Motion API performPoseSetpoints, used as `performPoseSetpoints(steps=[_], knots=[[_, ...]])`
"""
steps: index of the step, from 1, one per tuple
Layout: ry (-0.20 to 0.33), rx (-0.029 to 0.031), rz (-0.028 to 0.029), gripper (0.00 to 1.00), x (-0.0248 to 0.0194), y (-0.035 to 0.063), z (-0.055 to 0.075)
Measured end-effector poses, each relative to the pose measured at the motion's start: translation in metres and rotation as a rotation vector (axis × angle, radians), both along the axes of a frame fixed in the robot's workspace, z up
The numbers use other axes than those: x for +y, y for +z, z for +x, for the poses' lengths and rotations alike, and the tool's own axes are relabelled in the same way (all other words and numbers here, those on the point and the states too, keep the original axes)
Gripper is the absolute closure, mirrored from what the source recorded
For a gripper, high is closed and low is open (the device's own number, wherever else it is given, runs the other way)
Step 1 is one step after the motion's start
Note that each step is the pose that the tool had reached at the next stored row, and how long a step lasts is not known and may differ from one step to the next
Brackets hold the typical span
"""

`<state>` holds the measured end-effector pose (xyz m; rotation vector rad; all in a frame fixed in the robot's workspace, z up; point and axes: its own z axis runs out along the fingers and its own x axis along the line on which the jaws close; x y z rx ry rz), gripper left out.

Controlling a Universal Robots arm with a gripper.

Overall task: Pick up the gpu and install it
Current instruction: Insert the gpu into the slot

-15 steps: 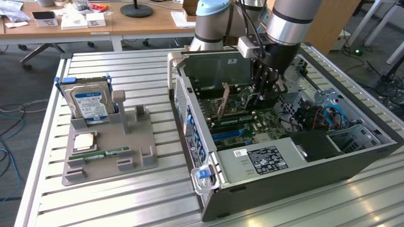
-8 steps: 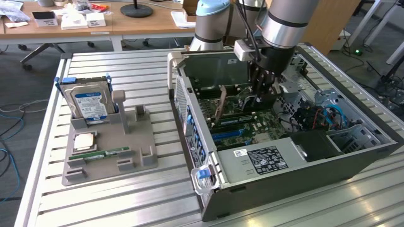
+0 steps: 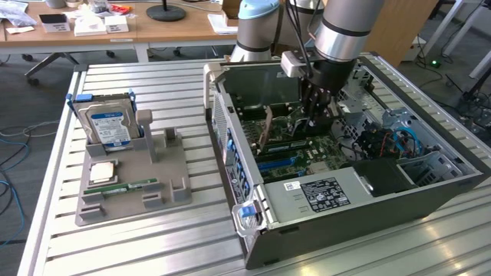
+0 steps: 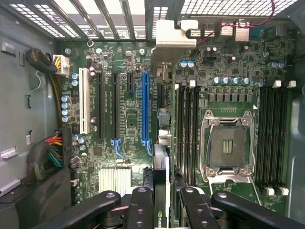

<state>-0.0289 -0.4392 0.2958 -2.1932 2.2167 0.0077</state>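
Note:
The gpu (image 4: 161,171) is a thin dark card seen edge-on in the wrist view. Its pale metal end bracket (image 4: 175,33) reaches the rear grille of the open computer case (image 3: 368,190). My gripper (image 4: 163,205) is shut on the card, with one black finger (image 4: 140,207) on each side of it. The card stands upright over the motherboard, just beside the long blue slot (image 4: 145,105). I cannot tell whether its edge touches a slot. In the exterior view my gripper (image 3: 316,118) reaches straight down into the case.
Black memory slots (image 4: 188,129) and the open CPU socket (image 4: 228,145) lie beside the card. On the exterior view's left, a grey holder (image 3: 172,172) carries a blue-labelled hard drive (image 3: 111,126), a CPU (image 3: 103,172) and a memory stick (image 3: 130,187). A power supply (image 3: 322,192) fills the case's near end.

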Motion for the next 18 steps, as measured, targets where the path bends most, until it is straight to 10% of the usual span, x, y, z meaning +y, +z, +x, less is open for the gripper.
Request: performPoseSetpoints(steps=[18], knots=[[0.0,-0.0136,0.0001,0.74,-0.0076,-0.0086,-0.0094]])
